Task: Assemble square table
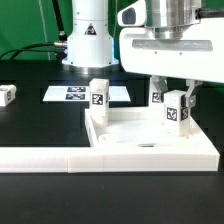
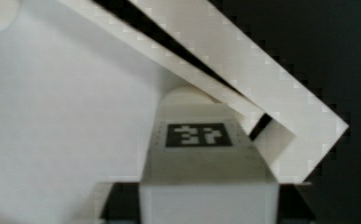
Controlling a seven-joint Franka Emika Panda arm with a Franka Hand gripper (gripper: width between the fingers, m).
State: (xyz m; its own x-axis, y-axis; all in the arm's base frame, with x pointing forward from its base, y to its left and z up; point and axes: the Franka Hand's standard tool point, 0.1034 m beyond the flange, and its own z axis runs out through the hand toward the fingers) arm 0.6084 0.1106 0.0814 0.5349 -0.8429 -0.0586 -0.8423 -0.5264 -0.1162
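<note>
The white square slab (image 1: pixel 140 133) lies against the L-shaped barrier (image 1: pixel 60 157). My gripper (image 1: pixel 177 102) is shut on a white tagged leg (image 1: pixel 176 114) and holds it upright at the slab's corner on the exterior view's right. I cannot tell whether the leg touches the socket. In the wrist view the leg (image 2: pixel 198 140) stands between my dark fingers (image 2: pixel 127 203), over the slab (image 2: pixel 52 120) by its raised rim (image 2: pixel 221 55). A second leg (image 1: pixel 98 97) stands at the slab's left corner, a third (image 1: pixel 157 95) at its far side, and one (image 1: pixel 7 95) lies far left.
The marker board (image 1: pixel 75 93) lies flat on the black table behind the slab. The arm's white base (image 1: pixel 88 40) stands at the back. The barrier runs across the table in front of the slab.
</note>
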